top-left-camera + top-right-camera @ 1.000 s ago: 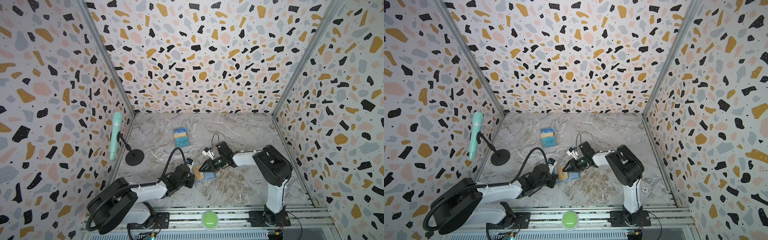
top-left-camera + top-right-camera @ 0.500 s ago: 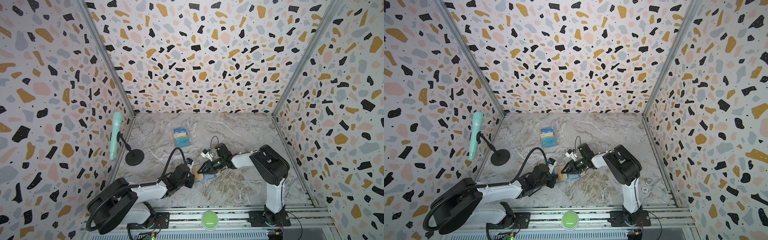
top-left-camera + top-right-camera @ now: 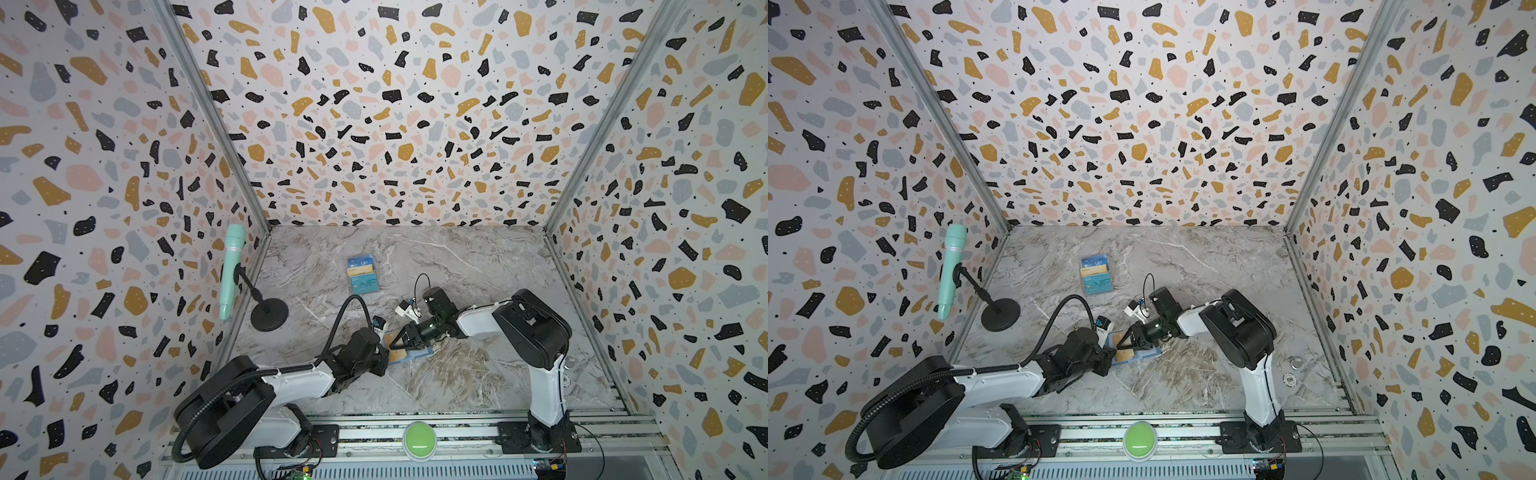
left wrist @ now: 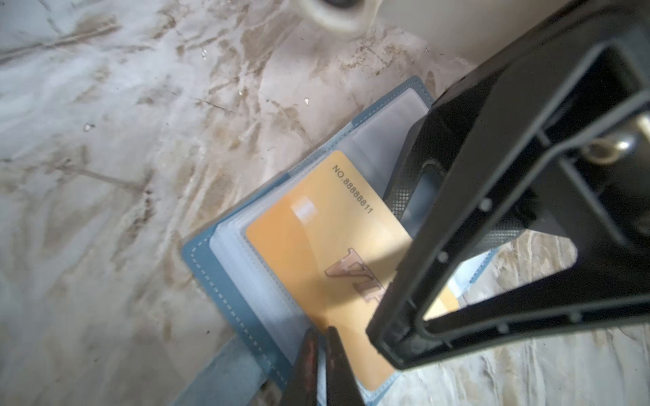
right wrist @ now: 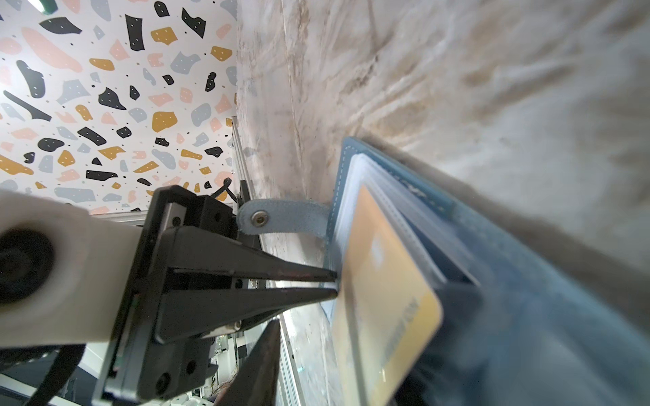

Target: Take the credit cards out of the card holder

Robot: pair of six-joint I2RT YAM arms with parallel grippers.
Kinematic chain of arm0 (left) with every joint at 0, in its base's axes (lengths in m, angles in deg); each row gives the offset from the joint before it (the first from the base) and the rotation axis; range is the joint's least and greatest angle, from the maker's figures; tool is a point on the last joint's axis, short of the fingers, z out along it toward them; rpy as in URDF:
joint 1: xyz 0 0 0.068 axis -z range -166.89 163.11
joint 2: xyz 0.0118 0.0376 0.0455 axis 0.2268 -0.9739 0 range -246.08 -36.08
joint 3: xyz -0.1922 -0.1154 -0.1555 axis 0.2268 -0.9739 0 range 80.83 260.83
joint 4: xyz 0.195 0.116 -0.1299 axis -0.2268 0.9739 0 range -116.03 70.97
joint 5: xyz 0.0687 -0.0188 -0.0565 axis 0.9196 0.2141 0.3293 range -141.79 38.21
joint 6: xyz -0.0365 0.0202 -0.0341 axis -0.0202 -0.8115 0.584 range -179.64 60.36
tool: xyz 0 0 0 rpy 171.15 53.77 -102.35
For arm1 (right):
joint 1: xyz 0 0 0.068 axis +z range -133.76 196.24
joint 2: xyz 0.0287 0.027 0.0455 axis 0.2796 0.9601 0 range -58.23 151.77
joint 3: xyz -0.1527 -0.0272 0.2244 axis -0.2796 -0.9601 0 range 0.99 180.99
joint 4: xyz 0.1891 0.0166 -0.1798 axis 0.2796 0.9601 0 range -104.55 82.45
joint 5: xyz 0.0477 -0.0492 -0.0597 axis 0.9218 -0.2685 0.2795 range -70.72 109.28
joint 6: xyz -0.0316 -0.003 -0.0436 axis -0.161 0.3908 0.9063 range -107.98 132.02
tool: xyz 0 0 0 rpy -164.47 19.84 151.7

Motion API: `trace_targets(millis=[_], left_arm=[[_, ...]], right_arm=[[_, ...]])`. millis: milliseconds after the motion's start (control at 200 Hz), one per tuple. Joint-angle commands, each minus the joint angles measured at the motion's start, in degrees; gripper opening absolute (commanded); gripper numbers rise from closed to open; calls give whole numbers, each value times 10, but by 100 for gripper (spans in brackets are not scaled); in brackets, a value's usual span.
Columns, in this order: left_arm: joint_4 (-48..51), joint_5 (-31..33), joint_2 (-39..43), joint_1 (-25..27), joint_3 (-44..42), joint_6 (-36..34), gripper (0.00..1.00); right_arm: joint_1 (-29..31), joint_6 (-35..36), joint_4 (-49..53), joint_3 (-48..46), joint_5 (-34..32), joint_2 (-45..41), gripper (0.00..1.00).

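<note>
You had the slate-blue card holder lying open toward the table's front edge, a golden-yellow card in its clear pocket, while a rack nearer the middle held blue, gold and teal cards. Your left gripper was pressed together at the pocket's edge, and your right gripper was spread over the card. Only the left wrist view showed the card's printed number clearly; only the right showed the tab's snap.

You see a slate-blue holder with pale stitching, an orange-gold card inside it, grey-brown veined marble table beneath it, terrazzo-speckled walls around.
</note>
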Motion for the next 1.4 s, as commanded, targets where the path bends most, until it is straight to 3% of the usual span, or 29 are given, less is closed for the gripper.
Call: trace_targets(millis=[0,215,751,1396], left_arm=[[41,8,-10,-3,-5,1,11],[41,10,-14,-4,-4,2,11],[42,9,-22,-4,0,1,10],[44,9,-27,-4,3,0,10]], right_arm=[[10,-11,-18,2,16,4,39],[-15,-51,-87,-32,52,-16,39],[-51,-38,-83,-62,69,-50,34],[-67,53,53,-39,7,-62,18]])
